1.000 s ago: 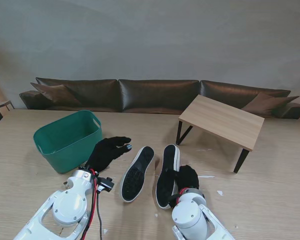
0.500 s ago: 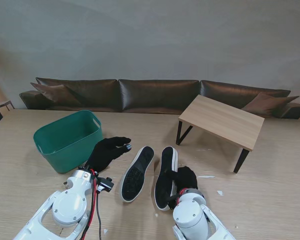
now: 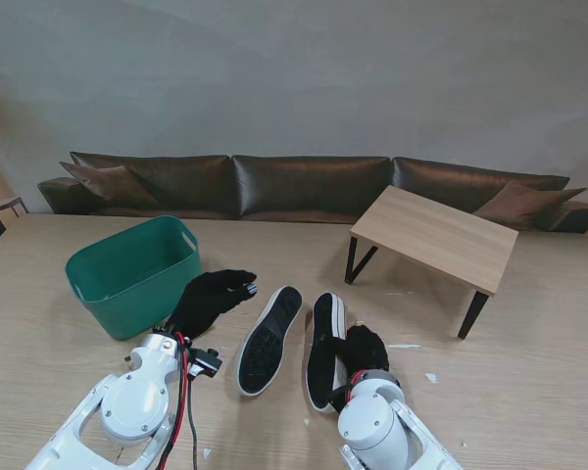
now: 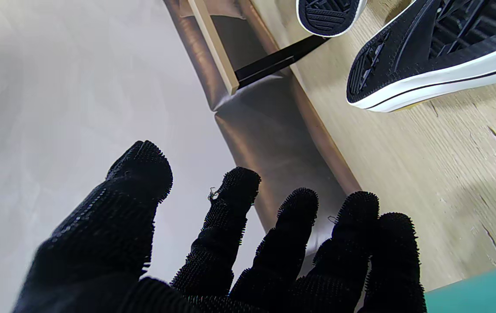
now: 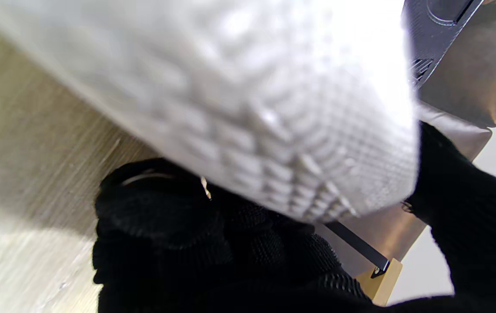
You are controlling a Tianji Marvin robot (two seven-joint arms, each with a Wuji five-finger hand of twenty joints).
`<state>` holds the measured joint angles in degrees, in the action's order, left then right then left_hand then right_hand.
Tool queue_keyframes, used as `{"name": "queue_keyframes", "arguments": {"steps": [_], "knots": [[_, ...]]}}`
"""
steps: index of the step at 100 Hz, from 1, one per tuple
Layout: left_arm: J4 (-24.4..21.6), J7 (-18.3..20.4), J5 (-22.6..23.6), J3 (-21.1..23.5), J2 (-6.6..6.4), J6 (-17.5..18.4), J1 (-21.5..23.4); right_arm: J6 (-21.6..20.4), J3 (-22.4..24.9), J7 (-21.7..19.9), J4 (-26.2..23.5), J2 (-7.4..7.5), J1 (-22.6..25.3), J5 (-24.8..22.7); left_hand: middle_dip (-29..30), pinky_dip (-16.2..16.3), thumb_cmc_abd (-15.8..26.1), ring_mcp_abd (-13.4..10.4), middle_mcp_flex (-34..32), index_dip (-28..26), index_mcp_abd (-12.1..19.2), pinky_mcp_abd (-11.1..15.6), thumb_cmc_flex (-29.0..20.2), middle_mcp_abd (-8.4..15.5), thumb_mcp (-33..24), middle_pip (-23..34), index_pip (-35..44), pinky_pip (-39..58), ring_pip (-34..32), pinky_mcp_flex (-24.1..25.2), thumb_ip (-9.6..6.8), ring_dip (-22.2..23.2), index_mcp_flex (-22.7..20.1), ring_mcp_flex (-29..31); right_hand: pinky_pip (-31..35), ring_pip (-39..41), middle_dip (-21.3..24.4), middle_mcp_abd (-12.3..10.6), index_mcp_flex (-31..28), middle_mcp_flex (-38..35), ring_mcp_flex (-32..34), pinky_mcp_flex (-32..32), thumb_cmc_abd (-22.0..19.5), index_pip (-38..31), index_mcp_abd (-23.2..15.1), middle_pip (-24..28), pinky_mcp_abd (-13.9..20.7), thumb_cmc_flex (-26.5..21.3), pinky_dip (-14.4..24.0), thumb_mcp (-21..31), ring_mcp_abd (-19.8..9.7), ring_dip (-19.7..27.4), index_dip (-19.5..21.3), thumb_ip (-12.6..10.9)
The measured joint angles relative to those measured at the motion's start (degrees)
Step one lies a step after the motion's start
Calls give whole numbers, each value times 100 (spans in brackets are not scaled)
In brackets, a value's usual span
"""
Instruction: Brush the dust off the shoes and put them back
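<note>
From the stand, the right hand clasps the right shoe, long axis pointing away, while the left wrist view shows the left hand spread beside the left shoe, and the right wrist view shows fingers curled around the shoe's white rubber edge.

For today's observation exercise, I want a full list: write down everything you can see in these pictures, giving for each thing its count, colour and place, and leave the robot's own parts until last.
Shoes: two, black soles with white edging, soles up side by side on the table; left shoe lies free, right shoe is in the right hand's grasp.
Basket: one, green, on the table to the left, farther from me than the left hand.
Small table: one, light wood top with black legs, standing on the big table to the right.
Big table: one, light wood, under everything.
Sofa: one, dark brown, behind the table along the wall.
Left hand: one, black glove, fingers spread, holding nothing, left of the shoes.
Right hand: one, black glove, closed on the right shoe.
</note>
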<state>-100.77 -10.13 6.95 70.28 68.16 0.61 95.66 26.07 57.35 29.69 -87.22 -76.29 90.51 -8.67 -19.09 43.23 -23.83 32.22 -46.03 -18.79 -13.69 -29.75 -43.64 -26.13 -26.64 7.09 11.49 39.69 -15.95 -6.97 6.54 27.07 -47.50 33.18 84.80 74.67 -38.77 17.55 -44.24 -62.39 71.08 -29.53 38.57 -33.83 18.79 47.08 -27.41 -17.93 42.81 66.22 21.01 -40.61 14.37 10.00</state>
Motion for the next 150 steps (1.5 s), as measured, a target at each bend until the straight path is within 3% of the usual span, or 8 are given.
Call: {"name": "queue_keyframes", "arguments": {"steps": [115,150], "knots": [[10,158,-44,20,-36,29,7,-70,-66,154,97,8,-84,-324,-128,61,0,-1,-276,-94,-64,1,-1,0,78,20,108,-9,0,0,0,0,-146,6,-291,-507,7,-42,241,211,0,0,6,-118,-55,74,40,28,-120,-118,-1,244,-154,-68],[10,177,-53,34,-41,38,16,-63,-66,60,84,49,-83,-464,-138,62,0,-1,-280,-102,-66,1,-1,0,135,21,116,-9,0,0,0,0,-219,9,-525,-748,27,-82,358,381,-1,0,6,-136,-165,74,47,150,-347,-127,-1,330,-191,-68]]}}
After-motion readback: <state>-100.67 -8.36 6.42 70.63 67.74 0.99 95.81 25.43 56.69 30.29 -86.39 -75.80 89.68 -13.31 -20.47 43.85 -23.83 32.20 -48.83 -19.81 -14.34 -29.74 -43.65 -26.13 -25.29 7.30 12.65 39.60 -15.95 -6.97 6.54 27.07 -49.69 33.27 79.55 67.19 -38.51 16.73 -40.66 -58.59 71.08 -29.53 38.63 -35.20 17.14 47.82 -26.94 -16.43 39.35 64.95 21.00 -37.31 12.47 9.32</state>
